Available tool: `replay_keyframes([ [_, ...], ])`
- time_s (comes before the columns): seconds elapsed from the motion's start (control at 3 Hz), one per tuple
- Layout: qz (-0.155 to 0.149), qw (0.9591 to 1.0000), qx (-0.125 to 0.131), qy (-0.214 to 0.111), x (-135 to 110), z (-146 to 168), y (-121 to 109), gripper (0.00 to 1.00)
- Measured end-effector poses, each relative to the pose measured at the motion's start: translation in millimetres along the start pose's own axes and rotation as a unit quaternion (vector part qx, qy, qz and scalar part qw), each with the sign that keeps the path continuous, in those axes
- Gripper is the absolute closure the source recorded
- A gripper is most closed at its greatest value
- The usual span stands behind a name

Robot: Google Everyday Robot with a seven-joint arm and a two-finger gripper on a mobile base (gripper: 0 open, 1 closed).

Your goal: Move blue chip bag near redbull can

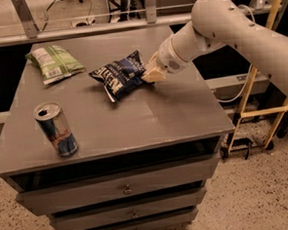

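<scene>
On the table (pixel 183 109), end effector (pixel 150 73) tight on blue chip bag (pixel 119 75), white lettering unreadable; redbull can (pixel 57 129) front-left.

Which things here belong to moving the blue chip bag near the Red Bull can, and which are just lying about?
Job: blue bag, near the middle; can, upright at front left; hand, gripping the bag's right end.
Lying about: green bag, back left corner; yellow frame, on the floor at right.

Unreadable white lettering — blue chip bag (pixel 119 75).
</scene>
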State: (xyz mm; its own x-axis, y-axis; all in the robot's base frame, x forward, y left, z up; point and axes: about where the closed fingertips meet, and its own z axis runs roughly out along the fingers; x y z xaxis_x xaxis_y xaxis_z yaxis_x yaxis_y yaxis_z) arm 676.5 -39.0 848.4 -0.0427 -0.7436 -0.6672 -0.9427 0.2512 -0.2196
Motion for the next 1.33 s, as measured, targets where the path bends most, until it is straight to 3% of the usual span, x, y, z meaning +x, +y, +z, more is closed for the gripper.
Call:
replay_keyframes([
  [0.33,0.032,0.9983,-0.017,-0.045,-0.1,-9.6,2.2,1.0],
  [0.67,0.064,0.9938,-0.027,-0.087,-31.4,-56.7,-0.9,1.0],
  [1.0,0.076,0.9929,-0.016,-0.091,-70.6,-111.0,-4.2,1.0],
  [1.33,0.06,0.9929,-0.021,-0.101,-108.9,-139.9,-1.6,1.0],
])
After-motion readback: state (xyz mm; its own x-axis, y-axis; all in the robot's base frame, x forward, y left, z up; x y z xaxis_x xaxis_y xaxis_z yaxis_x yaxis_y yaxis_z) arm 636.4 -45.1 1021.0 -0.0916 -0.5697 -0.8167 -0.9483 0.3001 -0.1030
